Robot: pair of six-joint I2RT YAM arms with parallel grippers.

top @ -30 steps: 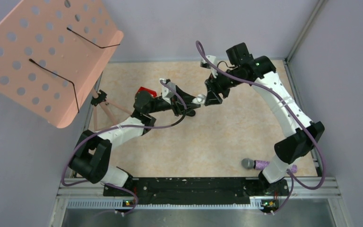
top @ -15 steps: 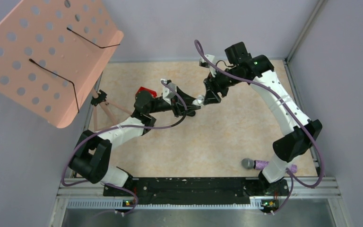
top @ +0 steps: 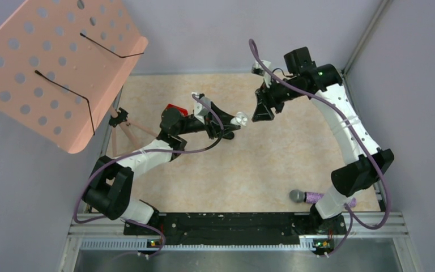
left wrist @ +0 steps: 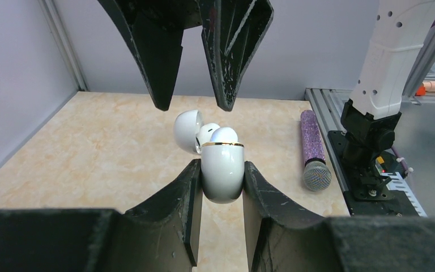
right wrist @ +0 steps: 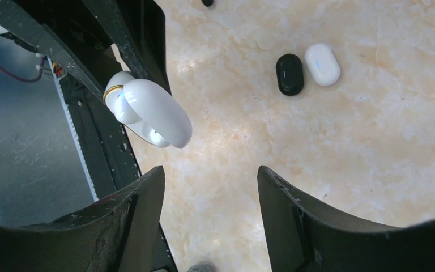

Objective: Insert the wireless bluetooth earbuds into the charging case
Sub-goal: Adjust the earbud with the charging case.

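My left gripper (left wrist: 222, 165) is shut on a glossy white charging case (left wrist: 222, 173) with a gold rim and holds it upright above the table. Its lid (left wrist: 188, 131) hangs open to the left. Two white earbuds (left wrist: 224, 135) sit in the case's top. In the top view the case (top: 239, 119) is at mid-table. My right gripper (top: 260, 112) is open and empty, a short way right of the case. In the right wrist view the case (right wrist: 147, 113) is up and left of my open right gripper (right wrist: 209, 173).
A black pebble case (right wrist: 289, 73) and a white one (right wrist: 322, 64) lie side by side on the marble table. A purple glitter microphone (top: 306, 196) lies near the right arm's base. A pink perforated music stand (top: 51, 62) leans at the far left. A red object (top: 175, 107) lies behind the left arm.
My right gripper was at the case's top; it has drawn back to the right, away from the case, and is empty. The left gripper still holds the case in place.
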